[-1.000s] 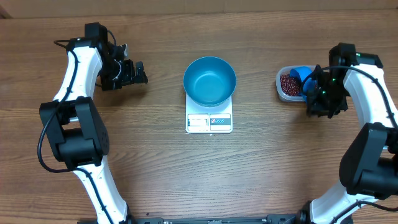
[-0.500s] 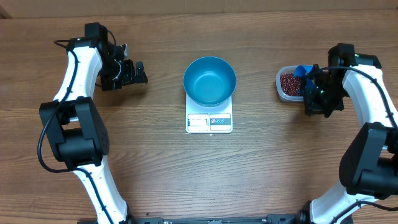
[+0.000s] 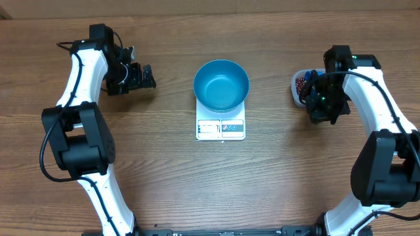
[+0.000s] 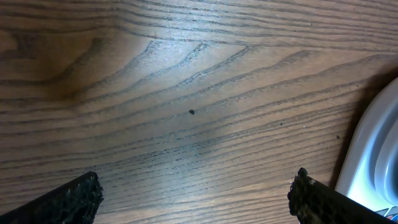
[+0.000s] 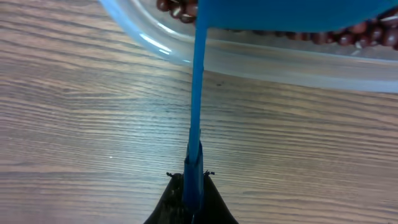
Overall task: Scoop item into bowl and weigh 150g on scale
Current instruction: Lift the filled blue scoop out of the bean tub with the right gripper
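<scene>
The empty blue bowl (image 3: 221, 85) sits on the white scale (image 3: 220, 128) at the table's middle. At the right, the clear tub (image 3: 296, 92) holds the red-brown beans (image 3: 300, 83), mostly hidden under my right arm. My right gripper (image 3: 319, 99) is shut on the thin handle of the blue scoop (image 5: 198, 93). The scoop's cup (image 5: 292, 11) hangs over the beans (image 5: 367, 34) inside the tub's rim (image 5: 280, 59); the right gripper (image 5: 193, 177) stays just outside the tub. My left gripper (image 3: 146, 77) stands open and empty left of the bowl, low over bare wood (image 4: 196, 196).
A white rounded edge (image 4: 373, 162), probably the scale, shows at the right of the left wrist view. Brown wood table lies all around, with open space in front of the scale and between bowl and tub.
My right gripper closed on the scoop handle and shifted left, so the arm now covers most of the tub. The left arm has not moved.
</scene>
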Robot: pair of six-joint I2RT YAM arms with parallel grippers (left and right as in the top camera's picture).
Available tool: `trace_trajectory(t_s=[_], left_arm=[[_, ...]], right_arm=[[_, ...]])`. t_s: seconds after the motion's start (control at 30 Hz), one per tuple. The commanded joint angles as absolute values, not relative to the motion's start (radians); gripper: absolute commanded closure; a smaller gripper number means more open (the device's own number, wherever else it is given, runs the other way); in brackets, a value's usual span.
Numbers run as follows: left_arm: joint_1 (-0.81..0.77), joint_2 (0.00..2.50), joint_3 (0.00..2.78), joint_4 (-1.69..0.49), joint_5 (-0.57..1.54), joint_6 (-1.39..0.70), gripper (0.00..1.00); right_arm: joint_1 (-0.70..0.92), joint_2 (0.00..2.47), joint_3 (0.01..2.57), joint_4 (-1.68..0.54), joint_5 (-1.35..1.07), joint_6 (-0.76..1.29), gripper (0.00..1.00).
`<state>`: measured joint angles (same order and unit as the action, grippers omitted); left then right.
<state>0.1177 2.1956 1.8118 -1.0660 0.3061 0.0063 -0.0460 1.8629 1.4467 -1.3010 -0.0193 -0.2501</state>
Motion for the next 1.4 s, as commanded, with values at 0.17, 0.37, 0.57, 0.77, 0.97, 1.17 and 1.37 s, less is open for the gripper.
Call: trace_trajectory(t_s=[0.17,0.37,0.57,0.77,0.97,1.17,1.37], left_arm=[[0.111,2.204,1.819,-1.065,0.304,0.022,0.00],[0.111,2.204,1.819,-1.065,0.304,0.022,0.00],[0.111,2.204,1.819,-1.065,0.304,0.022,0.00],[0.111,2.204,1.819,-1.065,0.304,0.022,0.00],[0.111,2.204,1.819,-1.065,0.303,0.022,0.00],[0.111,2.204,1.819,-1.065,0.304,0.022,0.00],[0.111,2.204,1.819,-1.065,0.304,0.022,0.00]], right_arm=[[-0.061,1.871,1.441,-1.304,-0.255,-0.266,0.96],[-0.085,1.871,1.441,-1.296,-0.275,-0.169,0.96],[-0.183,1.871,1.441,-1.282,-0.555,-0.234,0.96],[-0.277,1.871,1.441,-1.286,-0.572,-0.233,0.96],[-0.362,1.871,1.441,-1.281,-0.683,-0.281,0.96],[-0.421,1.871,1.441,-1.317,-0.795,-0.376,0.96],[-0.480,1.871,1.441,-1.327,-0.815,-0.387,0.96]])
